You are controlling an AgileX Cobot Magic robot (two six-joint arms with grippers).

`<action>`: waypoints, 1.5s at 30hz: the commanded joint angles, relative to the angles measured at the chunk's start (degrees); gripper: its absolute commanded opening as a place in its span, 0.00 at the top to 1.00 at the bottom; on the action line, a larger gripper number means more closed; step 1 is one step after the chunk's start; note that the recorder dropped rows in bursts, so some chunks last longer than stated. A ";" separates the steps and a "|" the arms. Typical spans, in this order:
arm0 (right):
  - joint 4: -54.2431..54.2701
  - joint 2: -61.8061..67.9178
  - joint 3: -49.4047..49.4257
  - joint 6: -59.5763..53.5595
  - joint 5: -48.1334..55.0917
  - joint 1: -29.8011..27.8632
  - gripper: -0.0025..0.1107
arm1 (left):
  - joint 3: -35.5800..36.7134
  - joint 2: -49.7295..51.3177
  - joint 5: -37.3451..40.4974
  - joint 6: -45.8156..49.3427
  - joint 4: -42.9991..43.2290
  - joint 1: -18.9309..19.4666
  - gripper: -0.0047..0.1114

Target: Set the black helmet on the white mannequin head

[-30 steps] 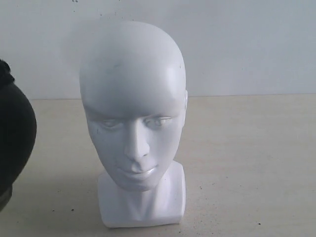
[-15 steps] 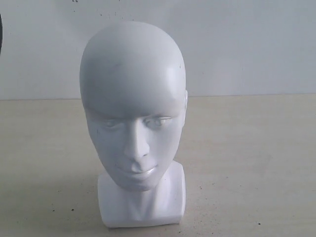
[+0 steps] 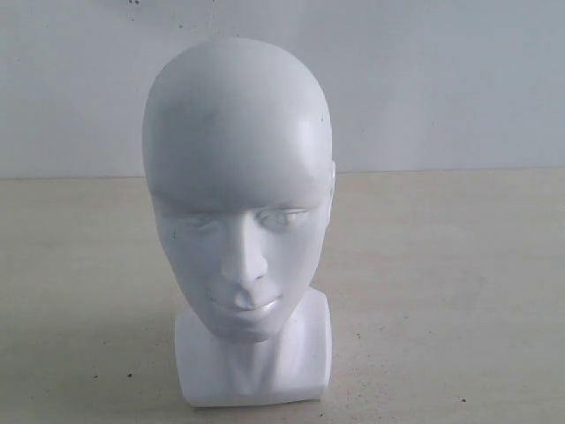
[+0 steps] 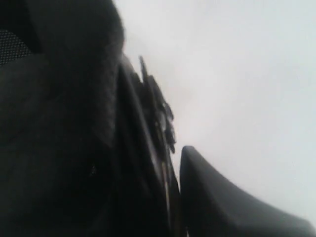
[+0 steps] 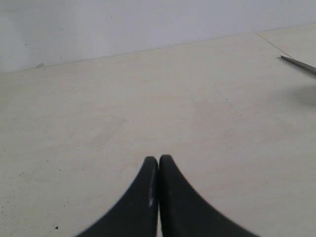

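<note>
left jaws: we saw them clamped on the rim of the black helmet [image 4: 64,123]; one dark finger [image 4: 222,207] lay against the shell's outside, and the other was hidden.
black helmet: it filled the left wrist view, raised, with plain white behind it. It was outside the exterior view, so we could not place it over the worktop [image 3: 441,291].
right jaws: clenched tip to tip on nothing, low over bare worktop.
white mannequin head [image 3: 237,212]: upright on its squarish base, facing the exterior camera, crown bare, well forward of the worktop's far edge.
thin dark strip [image 5: 300,64]: beyond the right jaws; we could not identify it.
wall [image 3: 441,79]: pale, behind the far edge.
</note>
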 commanded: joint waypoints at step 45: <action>-0.16 -0.24 -0.03 -0.21 -0.17 0.03 0.98 | 2.97 31.68 -92.80 -79.25 12.27 -6.05 0.92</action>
